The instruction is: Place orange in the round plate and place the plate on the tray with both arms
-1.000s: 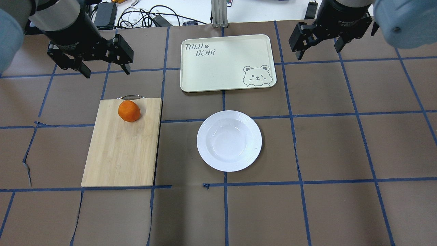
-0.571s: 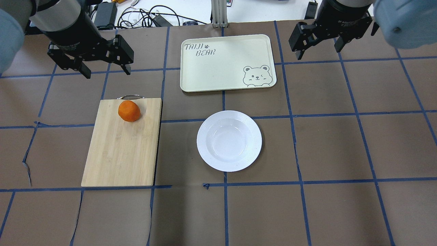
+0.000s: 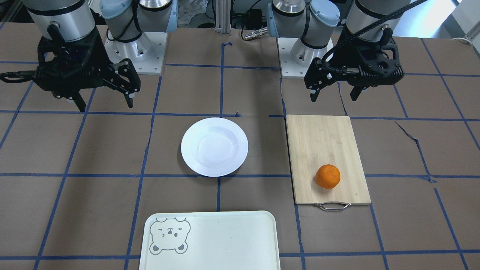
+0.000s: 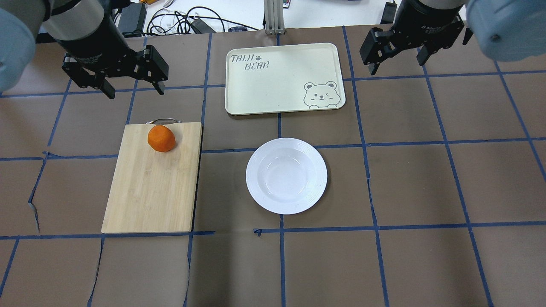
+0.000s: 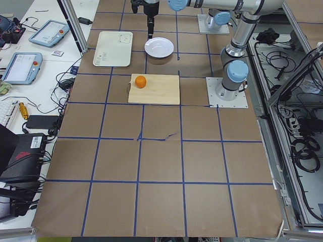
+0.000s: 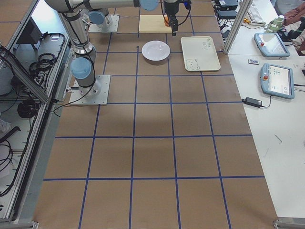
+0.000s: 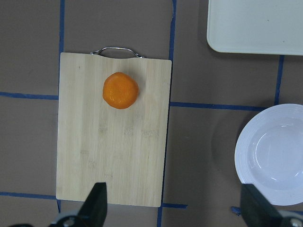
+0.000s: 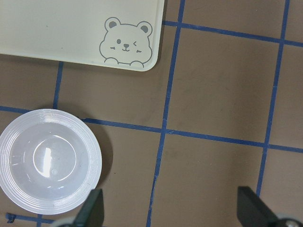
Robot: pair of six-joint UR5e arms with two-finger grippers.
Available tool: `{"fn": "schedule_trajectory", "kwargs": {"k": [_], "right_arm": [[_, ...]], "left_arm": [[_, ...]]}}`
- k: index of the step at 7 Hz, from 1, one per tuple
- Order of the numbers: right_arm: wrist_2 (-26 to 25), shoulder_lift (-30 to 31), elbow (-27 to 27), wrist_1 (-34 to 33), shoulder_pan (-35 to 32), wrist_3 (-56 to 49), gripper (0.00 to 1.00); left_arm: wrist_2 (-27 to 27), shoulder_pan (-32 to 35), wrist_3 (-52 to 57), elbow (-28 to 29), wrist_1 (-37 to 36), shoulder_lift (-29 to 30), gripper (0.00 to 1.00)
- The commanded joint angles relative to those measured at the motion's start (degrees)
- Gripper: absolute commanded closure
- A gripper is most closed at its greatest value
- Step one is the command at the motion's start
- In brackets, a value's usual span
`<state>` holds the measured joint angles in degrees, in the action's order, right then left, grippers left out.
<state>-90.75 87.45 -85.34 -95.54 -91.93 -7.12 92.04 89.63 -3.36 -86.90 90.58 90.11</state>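
Observation:
The orange [image 4: 161,138] [image 3: 327,176] [image 7: 120,90] lies on a bamboo cutting board [image 4: 149,187] near its handle end. To the board's right, the empty white round plate [image 4: 251,175] [image 3: 186,147] [image 8: 9,161] rests on the table. The pale tray [image 4: 281,76] [image 3: 225,243] with its bear face lies beyond the plate and holds nothing. My left gripper [image 4: 135,91] [image 3: 333,98] [image 7: 175,213] hovers open, high above the table beside the board. My right gripper [image 4: 399,66] [image 3: 106,107] [image 8: 173,213] hovers open to the right of the tray.
The brown table is marked with a blue tape grid. Cables and power bricks [image 4: 183,21] lie behind the table's far edge. A metal post [image 4: 273,17] stands behind the tray. Bare table stretches in front of the plate and board.
My left gripper has held its place. The right gripper, orange, plate and tray have stayed put.

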Motion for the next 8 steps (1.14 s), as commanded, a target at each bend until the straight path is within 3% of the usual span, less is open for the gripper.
{"fn": "schedule_trajectory", "kwargs": {"k": [1, 2, 3, 4, 7, 8], "right_arm": [[0.1, 0.0, 0.0, 0.0, 0.0, 0.0, 0.00], [0.1, -0.1, -0.1, 0.0, 0.0, 0.0, 0.00], [0.2, -0.1, -0.1, 0.0, -0.1, 0.0, 0.00], [0.1, -0.2, -0.1, -0.2, 0.1, 0.0, 0.00], [0.6, -0.3, -0.1, -0.1, -0.2, 0.0, 0.00], [0.6, -0.3, -0.2, -0.1, -0.2, 0.0, 0.00]], "left_arm": [[1.3, -0.2, 3.7, -0.2, -2.1, 0.7, 0.00], [3.3, -0.6, 3.7, -1.7, -1.7, 2.7, 0.00], [9.5, -1.2, 3.7, -5.3, -4.1, 5.4, 0.00], [10.3, -1.5, 3.8, -7.6, -9.0, 7.8, 0.00], [9.6, -5.9, 5.0, -8.5, -11.5, 16.7, 0.00], [9.2, -5.9, 5.3, -8.7, -15.3, 20.0, 0.00]]}}
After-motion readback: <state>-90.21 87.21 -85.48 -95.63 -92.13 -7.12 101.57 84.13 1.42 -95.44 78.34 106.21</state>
